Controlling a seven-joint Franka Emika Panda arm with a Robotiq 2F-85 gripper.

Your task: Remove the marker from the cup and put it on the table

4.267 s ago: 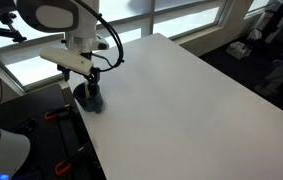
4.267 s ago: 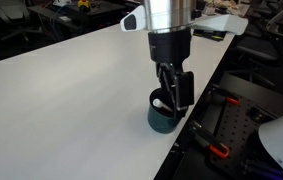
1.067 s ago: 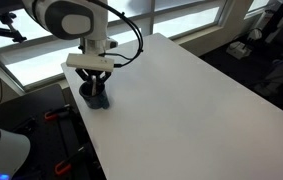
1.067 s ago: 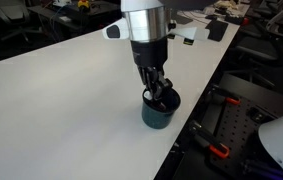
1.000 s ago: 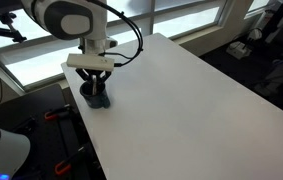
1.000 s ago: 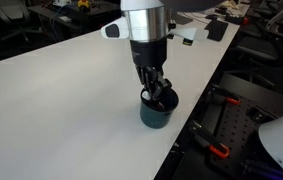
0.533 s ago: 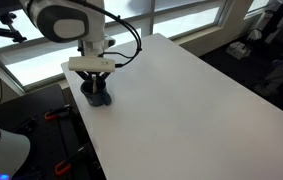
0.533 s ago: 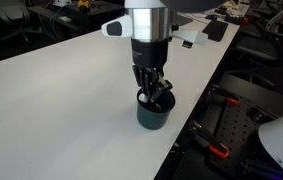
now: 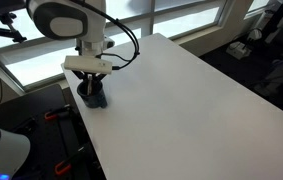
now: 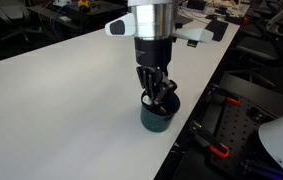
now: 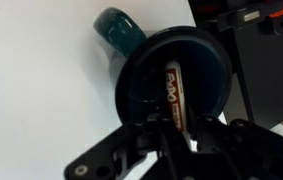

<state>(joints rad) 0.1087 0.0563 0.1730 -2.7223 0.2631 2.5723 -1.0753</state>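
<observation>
The small dark cup (image 10: 160, 117) stands on the white table (image 10: 61, 100) close to its edge, and shows also under the arm (image 9: 93, 99). My gripper (image 10: 157, 98) reaches straight down into the cup's mouth. In the wrist view the reddish-orange marker (image 11: 172, 92) stands inside the cup (image 11: 141, 70), whose handle points away. The gripper (image 11: 174, 126) is shut on the marker's upper end, a finger on each side. In the second exterior view the marker shows between the fingers.
The table edge (image 10: 186, 120) runs right beside the cup, with dark equipment and red clamps (image 10: 219, 150) below it. Some objects (image 10: 206, 30) lie at the table's far end. A window wall (image 9: 181, 15) runs behind the table.
The gripper has moved lower and closed. The arm and cup have shifted only slightly sideways.
</observation>
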